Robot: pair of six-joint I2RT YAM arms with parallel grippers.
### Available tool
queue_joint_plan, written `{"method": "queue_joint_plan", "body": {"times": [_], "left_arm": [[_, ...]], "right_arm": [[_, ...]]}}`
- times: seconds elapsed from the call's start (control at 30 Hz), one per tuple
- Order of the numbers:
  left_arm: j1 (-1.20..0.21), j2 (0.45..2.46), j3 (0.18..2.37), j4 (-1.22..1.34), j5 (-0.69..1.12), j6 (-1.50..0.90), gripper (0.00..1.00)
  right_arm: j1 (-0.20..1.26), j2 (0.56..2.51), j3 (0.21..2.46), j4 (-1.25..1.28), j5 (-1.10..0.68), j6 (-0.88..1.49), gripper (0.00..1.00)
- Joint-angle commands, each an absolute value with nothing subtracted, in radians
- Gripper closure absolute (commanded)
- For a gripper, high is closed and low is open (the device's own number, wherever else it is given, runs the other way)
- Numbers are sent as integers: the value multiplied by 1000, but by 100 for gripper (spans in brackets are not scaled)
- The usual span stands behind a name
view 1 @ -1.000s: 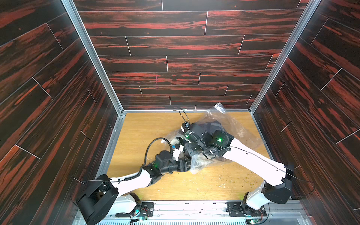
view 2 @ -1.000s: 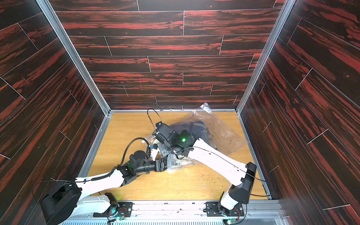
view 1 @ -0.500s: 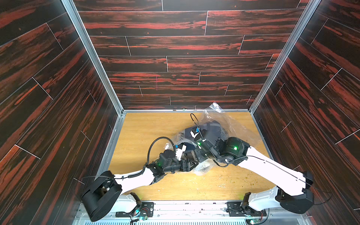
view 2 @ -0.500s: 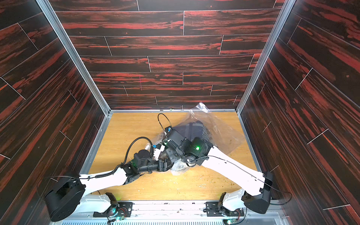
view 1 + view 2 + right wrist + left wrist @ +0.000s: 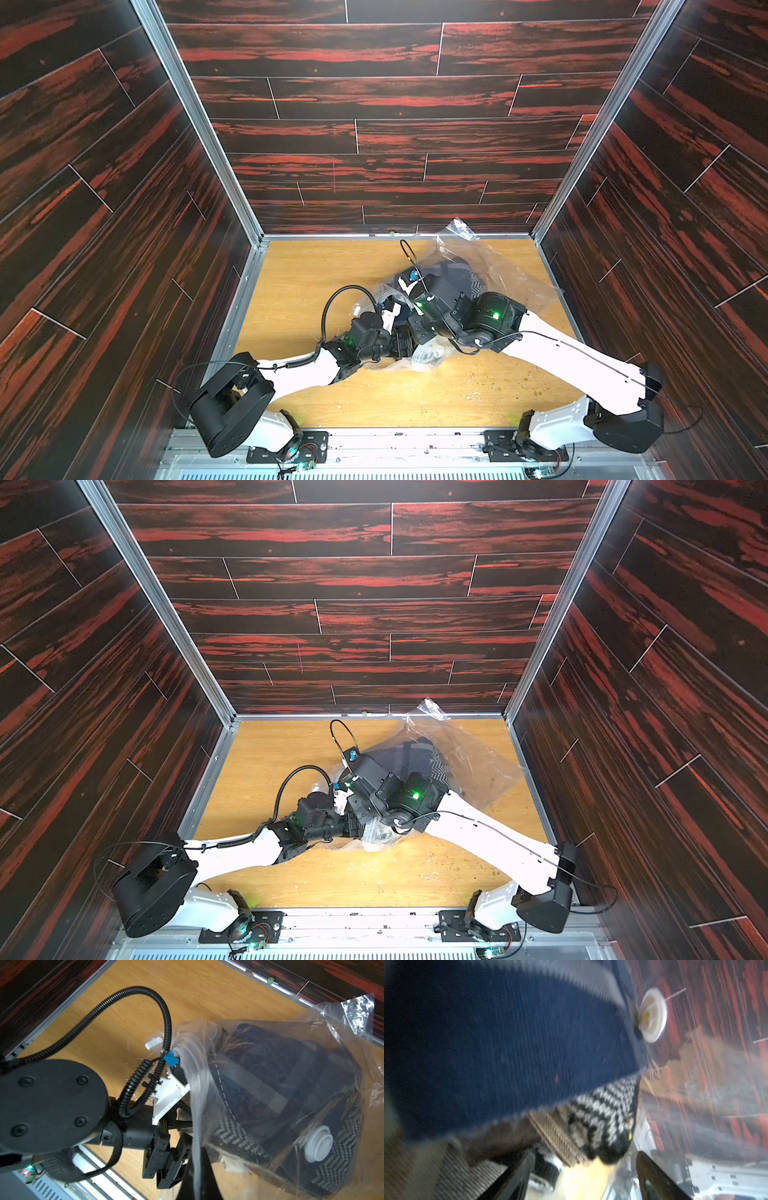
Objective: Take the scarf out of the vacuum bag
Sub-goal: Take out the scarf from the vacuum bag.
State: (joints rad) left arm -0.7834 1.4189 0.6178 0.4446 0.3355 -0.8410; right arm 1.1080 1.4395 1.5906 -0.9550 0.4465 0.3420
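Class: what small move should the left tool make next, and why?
Probably ease forward and close on the dark navy knitted scarf. The left tool stands open inside the clear crinkly plastic vacuum bag, fabric just ahead, while the right tool pinches its plastic.

Top views bright and sharp; left wrist view motion-blurred

Wooden tabletop (image 5: 299, 286), vacuum bag (image 5: 509, 270) on it
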Motion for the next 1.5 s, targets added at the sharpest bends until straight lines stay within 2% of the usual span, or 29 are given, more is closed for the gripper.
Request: {"method": "queue_joint_plan", "body": {"times": [0.0, 0.23, 0.57, 0.83, 1.17, 1.47], "left_arm": [[-746, 1379, 662, 396, 249, -811, 19], [-627, 1419, 696, 439, 344, -834, 19], [-583, 1485, 761, 496, 404, -862, 23], [-568, 1487, 777, 322, 390, -838, 24], [-544, 1449, 797, 125, 231, -742, 21], [-488, 1509, 795, 272, 349, -777, 21]], "right_arm": [[1120, 1436, 1595, -912, 448, 325, 100], [1118, 1427, 1560, -914, 458, 334, 100], [1119, 1436, 1564, -926, 494, 341, 100], [1119, 1448, 1580, -939, 518, 339, 100], [1119, 1456, 1575, -930, 519, 337, 100], [1120, 1466, 1590, -919, 525, 321, 100]]}}
